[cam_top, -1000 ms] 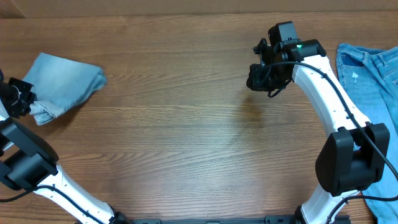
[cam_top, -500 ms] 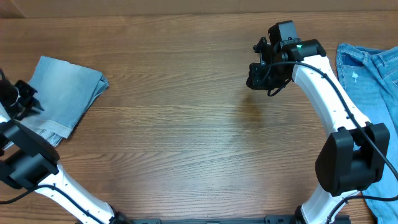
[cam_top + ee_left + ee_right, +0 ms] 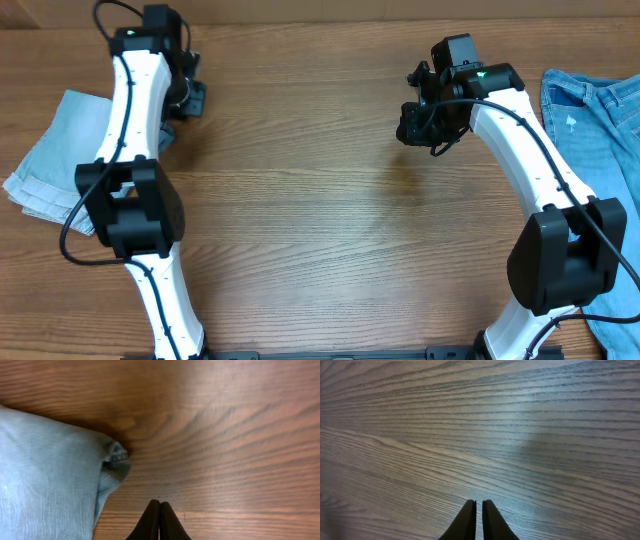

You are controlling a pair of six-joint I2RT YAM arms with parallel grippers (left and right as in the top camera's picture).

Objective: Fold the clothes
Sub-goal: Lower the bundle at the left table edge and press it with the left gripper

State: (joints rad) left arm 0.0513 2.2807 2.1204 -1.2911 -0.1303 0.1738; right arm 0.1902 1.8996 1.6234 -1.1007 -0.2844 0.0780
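while the folded denim shorts (image 3: 45, 170) are lying at the left edge of the worktop (image 3: 300, 220), the left fingers (image 3: 151, 525) are hovering beside them, pressed together and empty; the right fingers (image 3: 466, 527), likewise closed and empty, are probably needing to open wide for the unfolded denim (image 3: 600, 130) at right.

The table (image 3: 300, 200) is brown wood with dark wavy lines. The folded shorts (image 3: 45, 150) are pale blue with whitish edges. The denim clothes (image 3: 600, 120) are a brighter blue. The left arm (image 3: 135, 90) and right arm (image 3: 530, 140) are white with black parts.
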